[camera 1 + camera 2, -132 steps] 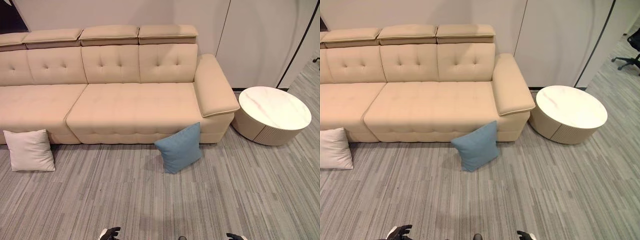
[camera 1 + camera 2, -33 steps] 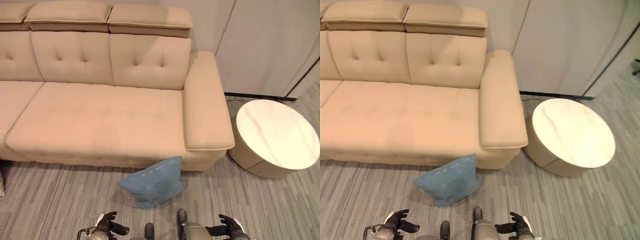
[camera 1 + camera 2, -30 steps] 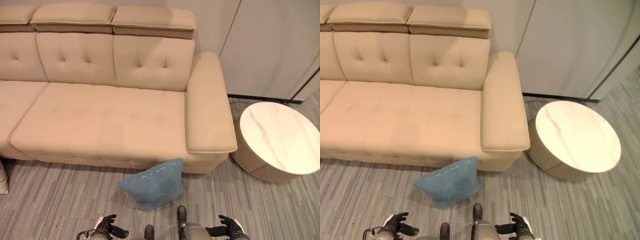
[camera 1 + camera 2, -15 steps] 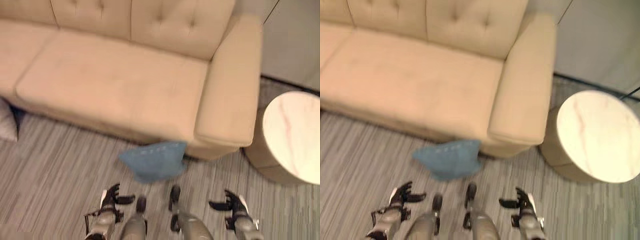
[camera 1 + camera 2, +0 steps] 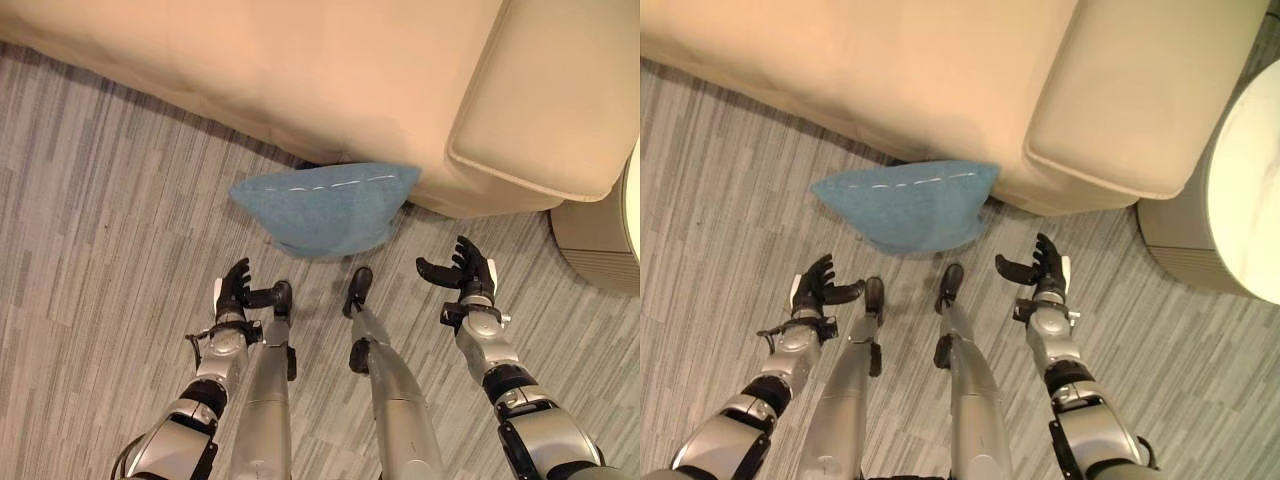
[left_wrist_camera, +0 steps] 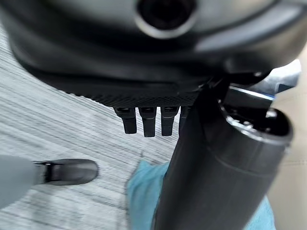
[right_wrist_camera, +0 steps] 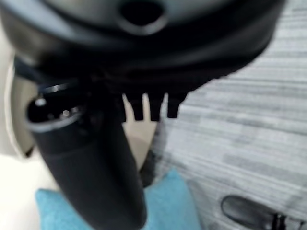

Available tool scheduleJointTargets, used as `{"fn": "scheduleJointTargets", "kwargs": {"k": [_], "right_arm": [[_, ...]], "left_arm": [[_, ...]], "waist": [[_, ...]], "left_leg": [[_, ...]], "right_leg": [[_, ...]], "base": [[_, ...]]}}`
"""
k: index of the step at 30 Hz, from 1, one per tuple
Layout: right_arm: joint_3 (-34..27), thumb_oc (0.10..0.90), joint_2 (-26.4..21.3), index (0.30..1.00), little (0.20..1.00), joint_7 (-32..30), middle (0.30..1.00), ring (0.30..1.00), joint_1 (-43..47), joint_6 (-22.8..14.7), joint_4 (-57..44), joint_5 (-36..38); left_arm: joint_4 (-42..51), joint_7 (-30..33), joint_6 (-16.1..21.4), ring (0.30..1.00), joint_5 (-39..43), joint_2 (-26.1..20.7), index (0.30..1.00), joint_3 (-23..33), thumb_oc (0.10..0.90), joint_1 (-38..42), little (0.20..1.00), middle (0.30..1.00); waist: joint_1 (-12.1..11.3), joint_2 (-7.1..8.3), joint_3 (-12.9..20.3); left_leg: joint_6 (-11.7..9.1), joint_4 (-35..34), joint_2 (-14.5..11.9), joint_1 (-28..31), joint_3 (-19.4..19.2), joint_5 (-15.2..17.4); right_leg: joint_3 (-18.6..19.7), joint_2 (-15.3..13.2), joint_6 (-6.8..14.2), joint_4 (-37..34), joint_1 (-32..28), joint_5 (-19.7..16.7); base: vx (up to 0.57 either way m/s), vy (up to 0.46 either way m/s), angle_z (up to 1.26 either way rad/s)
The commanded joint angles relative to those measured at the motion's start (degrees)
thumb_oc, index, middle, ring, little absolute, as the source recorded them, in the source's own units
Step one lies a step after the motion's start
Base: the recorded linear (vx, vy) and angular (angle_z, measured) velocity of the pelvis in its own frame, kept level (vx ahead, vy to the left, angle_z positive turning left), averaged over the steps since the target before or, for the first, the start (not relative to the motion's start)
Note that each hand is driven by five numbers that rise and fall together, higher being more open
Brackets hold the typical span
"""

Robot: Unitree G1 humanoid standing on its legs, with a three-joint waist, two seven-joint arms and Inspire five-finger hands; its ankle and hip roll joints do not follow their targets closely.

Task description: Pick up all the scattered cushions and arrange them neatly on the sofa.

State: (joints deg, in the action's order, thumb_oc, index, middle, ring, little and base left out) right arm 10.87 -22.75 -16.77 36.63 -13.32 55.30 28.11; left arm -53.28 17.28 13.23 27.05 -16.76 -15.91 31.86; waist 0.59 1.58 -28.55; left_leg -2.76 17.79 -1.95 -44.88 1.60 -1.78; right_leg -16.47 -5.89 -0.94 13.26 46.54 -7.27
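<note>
A blue cushion (image 5: 322, 209) leans on the grey floor against the front of the beige sofa (image 5: 300, 70), just left of its armrest (image 5: 540, 110). My left hand (image 5: 236, 292) hovers open over the floor, nearer me than the cushion's left end and apart from it. My right hand (image 5: 468, 273) is open too, fingers spread, off the cushion's right end below the armrest. Neither touches the cushion. Past each hand's straight fingers (image 6: 144, 120) the cushion (image 7: 172, 206) appears in the wrist views.
A round side table with a pale marble top (image 5: 1250, 190) stands right of the armrest. Striped grey carpet (image 5: 90, 250) stretches to the left of the cushion.
The camera has tilted down and come closer, so the sofa back has left the picture. Both hands have reached further into view, out towards the cushion's two ends.
</note>
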Motion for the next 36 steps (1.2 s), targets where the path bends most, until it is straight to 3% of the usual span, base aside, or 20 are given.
{"fn": "scheduleJointTargets", "kwargs": {"k": [1,6,11,15,23,24,25,26,27,28,29,36], "right_arm": [[0.67,0.800,-3.77,0.900,0.900,-2.18,0.900,0.900,-2.35,-3.93,-3.75,1.43],[5.54,0.800,-7.43,0.900,0.900,-1.80,0.900,0.900,10.22,-4.96,-5.86,1.68],[9.92,0.800,-8.56,0.900,0.900,-0.24,0.900,0.900,16.10,-4.83,-6.87,0.61],[12.27,0.800,-6.60,0.900,0.900,0.01,0.900,0.900,18.93,-4.79,-7.48,-0.27],[15.70,0.800,2.02,0.900,0.900,-1.46,0.900,0.900,23.22,-5.41,-9.84,-2.86],[15.78,0.776,2.73,0.865,0.865,-1.48,0.865,0.865,23.28,-5.57,-9.96,-2.82],[15.67,0.516,3.42,0.474,0.474,-1.41,0.474,0.474,23.50,-5.84,-10.45,-2.42],[15.55,0.400,3.69,0.300,0.300,-1.48,0.300,0.300,23.68,-6.07,-10.82,-2.22],[15.43,0.400,4.07,0.300,0.300,-1.48,0.300,0.300,24.18,-6.66,-12.29,-2.04],[15.42,0.400,4.06,0.300,0.300,-1.48,0.300,0.300,24.20,-6.65,-12.30,-2.04],[15.02,0.400,4.17,0.300,0.300,-1.45,0.300,0.300,24.40,-7.26,-13.64,-1.76],[11.02,0.400,3.28,0.300,0.300,-1.01,0.300,0.300,19.17,-9.46,-21.58,-1.70]], "left_arm": [[1.91,2.75,3.86,0.900,0.16,-3.19,0.900,1.24,0.800,-0.75,0.900,0.900],[5.72,2.18,5.26,0.900,2.08,-6.65,0.900,-0.05,0.800,6.25,0.900,0.900],[7.59,0.69,5.37,0.900,1.41,-8.80,0.900,-2.61,0.800,10.45,0.900,0.900],[7.91,0.56,5.48,0.900,1.20,-8.39,0.900,-4.13,0.800,13.36,0.900,0.900],[7.42,2.71,6.09,0.900,0.85,-3.03,0.900,-7.63,0.800,20.48,0.900,0.900],[7.59,2.85,6.17,0.900,0.79,-2.70,0.900,-7.93,0.800,21.11,0.900,0.900],[8.12,3.14,6.21,0.900,0.62,-2.34,0.900,-8.33,0.800,22.03,0.900,0.900],[8.25,3.30,6.29,0.900,0.37,-2.15,0.900,-8.60,0.800,22.88,0.900,0.900],[8.15,3.85,6.34,0.900,-0.11,-1.82,0.900,-8.88,0.800,24.53,0.900,0.900],[8.12,3.85,6.34,0.380,-0.11,-1.81,0.380,-8.88,0.453,24.57,0.380,0.380],[8.24,4.17,6.65,0.300,0.28,-1.61,0.300,-8.63,0.400,25.73,0.300,0.300],[14.07,4.37,8.53,0.300,1.65,-1.77,0.300,-5.46,0.400,22.58,0.300,0.300]], "waist": [[-1.04,-1.03,7.27],[-1.75,-1.58,8.16],[-2.04,-2.35,8.88],[-2.03,-2.35,9.25],[-1.48,-2.16,10.37],[-1.39,-2.17,10.48],[-1.27,-2.15,10.68],[-1.14,-2.11,10.82],[-0.81,-1.98,11.12],[-0.81,-1.97,11.12],[-0.41,-1.86,11.44],[0.27,-1.93,13.42]], "left_leg": [[0.60,0.94,0.98,-4.82,-2.86,2.07],[1.13,4.81,1.41,-17.34,-1.76,2.69],[1.11,6.04,1.86,-22.78,-1.44,2.17],[1.15,6.05,2.16,-24.37,-1.37,1.84],[1.58,5.14,2.70,-25.24,-1.27,1.49],[1.59,5.04,2.71,-25.23,-1.23,1.48],[1.59,4.97,2.77,-25.29,-1.22,1.43],[1.59,4.77,2.80,-25.29,-1.18,1.38],[1.58,4.52,2.80,-25.43,-1.17,1.29],[1.59,4.52,2.80,-25.45,-1.18,1.28],[1.57,4.48,2.68,-25.72,-1.18,1.24],[1.34,3.70,2.22,-24.11,-1.20,1.13]], "right_leg": [[4.26,-1.69,2.75,10.04,1.80,13.10],[5.19,-3.35,3.33,15.67,14.33,14.15],[5.14,-4.07,3.69,18.36,19.88,14.49],[5.18,-4.31,3.88,18.72,21.36,14.35],[5.91,-4.14,4.21,18.17,22.61,13.41],[6.04,-4.10,4.27,18.05,22.65,13.24],[6.06,-4.09,4.35,17.90,22.72,13.11],[6.20,-3.99,4.40,17.80,22.83,13.02],[6.41,-3.82,4.49,17.61,23.10,12.76],[6.43,-3.82,4.49,17.61,23.13,12.75],[6.52,-3.77,4.59,17.63,23.46,12.54],[6.58,-3.15,4.82,17.15,22.03,12.19]], "base": [[-0.04,0.032,0.08],[0.01,0.020,0.11],[0.00,0.022,0.08],[0.00,0.000,0.00],[0.00,0.000,0.00],[0.00,0.000,0.00],[0.00,0.000,0.00],[0.00,0.000,0.00],[0.00,0.000,0.00],[0.00,0.000,0.00],[0.00,0.000,0.00],[0.00,-0.006,-0.02]]}}
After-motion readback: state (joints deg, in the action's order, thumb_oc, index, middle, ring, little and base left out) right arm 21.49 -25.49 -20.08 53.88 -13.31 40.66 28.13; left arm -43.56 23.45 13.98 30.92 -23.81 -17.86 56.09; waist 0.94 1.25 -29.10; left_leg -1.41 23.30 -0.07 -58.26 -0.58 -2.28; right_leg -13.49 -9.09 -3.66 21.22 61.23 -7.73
